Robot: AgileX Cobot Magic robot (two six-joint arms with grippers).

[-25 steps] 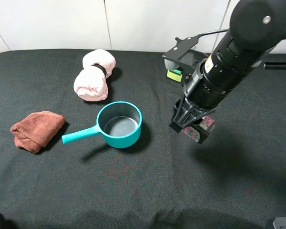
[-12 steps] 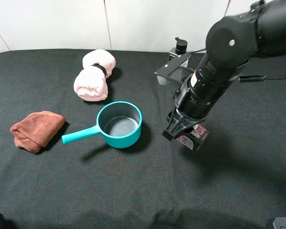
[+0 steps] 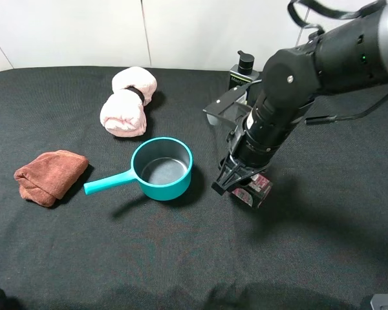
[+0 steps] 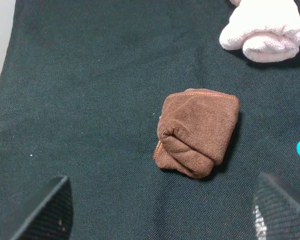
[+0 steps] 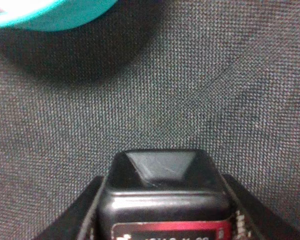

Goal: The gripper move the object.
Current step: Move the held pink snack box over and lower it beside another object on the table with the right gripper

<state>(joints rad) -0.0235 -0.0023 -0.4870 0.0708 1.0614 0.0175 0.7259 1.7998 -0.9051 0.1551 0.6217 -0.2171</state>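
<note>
Our right gripper (image 3: 239, 186) is clamped on the object (image 3: 256, 189), a small black box with a pinkish label. In the right wrist view a dark finger presses against each side of the box, with the label's edge showing between them. From the high camera, the box sits low at the tip of the arm, just right of the teal pot (image 3: 162, 168) and apart from it. We cannot tell whether it touches the black tablecloth (image 3: 149, 258) or hangs just above it. The arm reaches down from the upper right, its grey bracket (image 3: 221, 110) jutting towards the pot.

Our left gripper (image 4: 165, 212) is spread wide, holding nothing. In its wrist view a textured fingertip (image 4: 52, 205) shows at each lower corner, with the folded brown cloth (image 4: 197, 132) on the tablecloth between them. A rolled pink towel (image 3: 128, 103) lies beyond the pot, and the pot's handle points towards the brown cloth. At the back, a black pump bottle (image 3: 243, 68) stands upright behind the right arm, partly hidden by it.
</note>
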